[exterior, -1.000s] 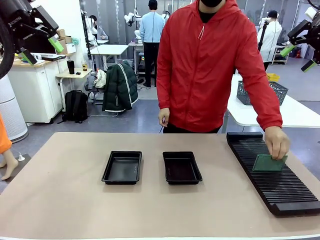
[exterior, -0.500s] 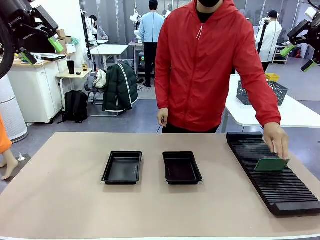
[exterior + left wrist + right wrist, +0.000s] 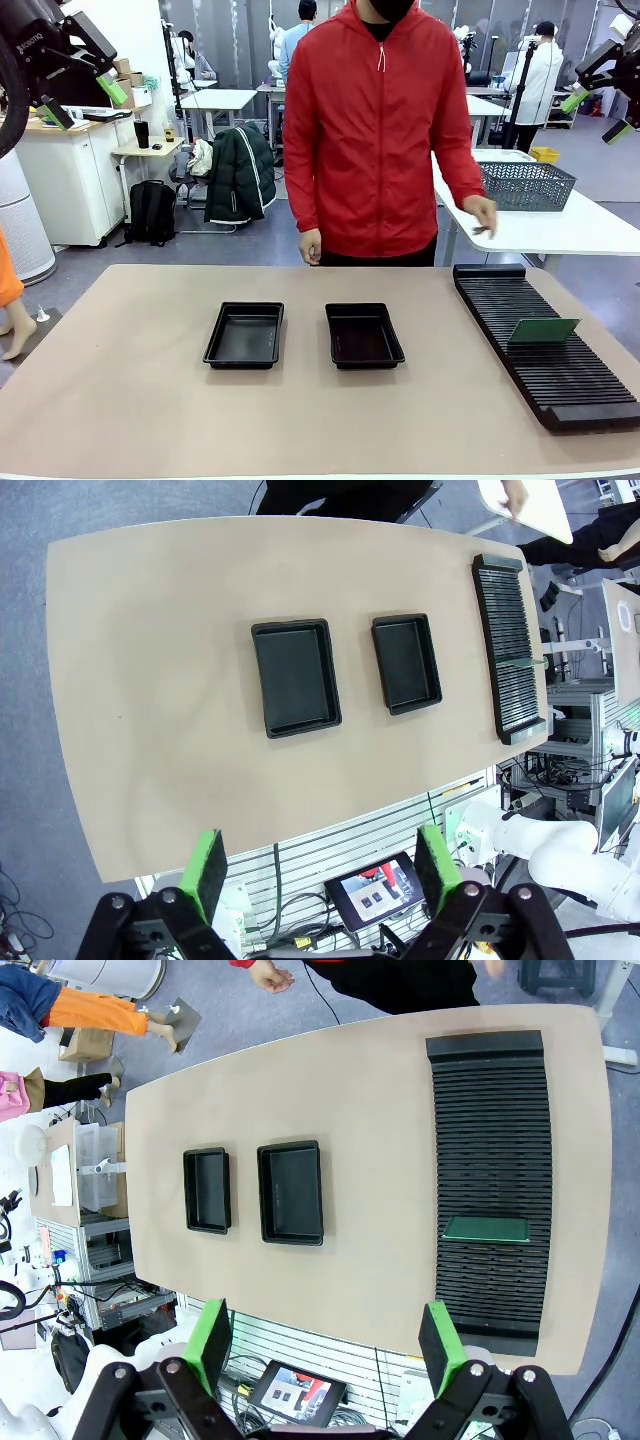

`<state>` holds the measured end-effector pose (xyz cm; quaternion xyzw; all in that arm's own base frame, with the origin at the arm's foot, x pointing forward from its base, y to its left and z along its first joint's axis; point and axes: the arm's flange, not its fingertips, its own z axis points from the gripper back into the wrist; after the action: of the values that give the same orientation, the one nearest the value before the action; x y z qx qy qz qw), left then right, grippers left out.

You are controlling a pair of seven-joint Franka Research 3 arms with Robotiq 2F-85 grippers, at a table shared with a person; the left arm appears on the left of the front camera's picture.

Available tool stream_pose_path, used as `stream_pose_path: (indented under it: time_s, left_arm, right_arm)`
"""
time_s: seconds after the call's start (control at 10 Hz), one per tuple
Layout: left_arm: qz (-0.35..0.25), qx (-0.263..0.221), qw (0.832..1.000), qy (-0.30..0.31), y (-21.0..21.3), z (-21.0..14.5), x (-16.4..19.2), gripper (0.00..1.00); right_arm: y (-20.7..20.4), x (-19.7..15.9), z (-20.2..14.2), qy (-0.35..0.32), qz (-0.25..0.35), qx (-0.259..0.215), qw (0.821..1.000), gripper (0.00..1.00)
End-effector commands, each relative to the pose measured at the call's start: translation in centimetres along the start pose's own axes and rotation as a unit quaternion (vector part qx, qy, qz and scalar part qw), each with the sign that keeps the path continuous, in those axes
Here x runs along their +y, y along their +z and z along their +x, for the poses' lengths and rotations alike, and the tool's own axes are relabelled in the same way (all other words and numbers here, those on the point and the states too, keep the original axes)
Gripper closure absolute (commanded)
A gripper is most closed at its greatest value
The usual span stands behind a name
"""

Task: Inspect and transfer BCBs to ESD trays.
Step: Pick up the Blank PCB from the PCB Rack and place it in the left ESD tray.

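Note:
One green BCB (image 3: 543,330) stands tilted in a slot of the long black ribbed rack (image 3: 560,380) at the table's right; from above the BCB (image 3: 487,1229) lies across the rack's slots. Two empty black ESD trays (image 3: 245,335) (image 3: 364,335) sit side by side mid-table, and both wrist views look down on them (image 3: 295,676) (image 3: 406,663) (image 3: 207,1190) (image 3: 291,1192). My left gripper (image 3: 85,100) (image 3: 322,865) hangs open high at the upper left. High at the upper right, my right gripper (image 3: 598,113) (image 3: 326,1345) is open too. Both are far above the table and hold nothing.
A person in a red jacket stands at the far edge, one hand (image 3: 483,215) raised off the rack, the other hand (image 3: 310,246) hanging by the table's edge. A grey mesh basket (image 3: 527,183) sits on a white table behind.
The person let go of the BCB, leaving it standing in the rack, and drew the hand back up while shifting left. Both arms stayed still.

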<state>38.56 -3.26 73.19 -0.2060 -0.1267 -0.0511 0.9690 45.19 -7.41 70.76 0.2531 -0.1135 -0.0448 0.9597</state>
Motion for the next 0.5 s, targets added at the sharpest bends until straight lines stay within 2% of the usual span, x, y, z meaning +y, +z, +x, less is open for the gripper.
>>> stream_pose_path:
  time_s: [0.0, 0.4]
  left_arm:
    - [0.0, -0.002, 1.0, -0.001, 0.08, -0.01, -0.01, 0.0]
    - [0.0, -0.002, 1.0, -0.001, 0.08, -0.01, -0.01, 0.0]
  right_arm:
    - [0.11, 0.0, -0.09, -0.001, 0.002, -0.001, 1.0, 0.0]
    - [0.11, 0.0, -0.09, -0.001, 0.002, -0.001, 1.0, 0.0]
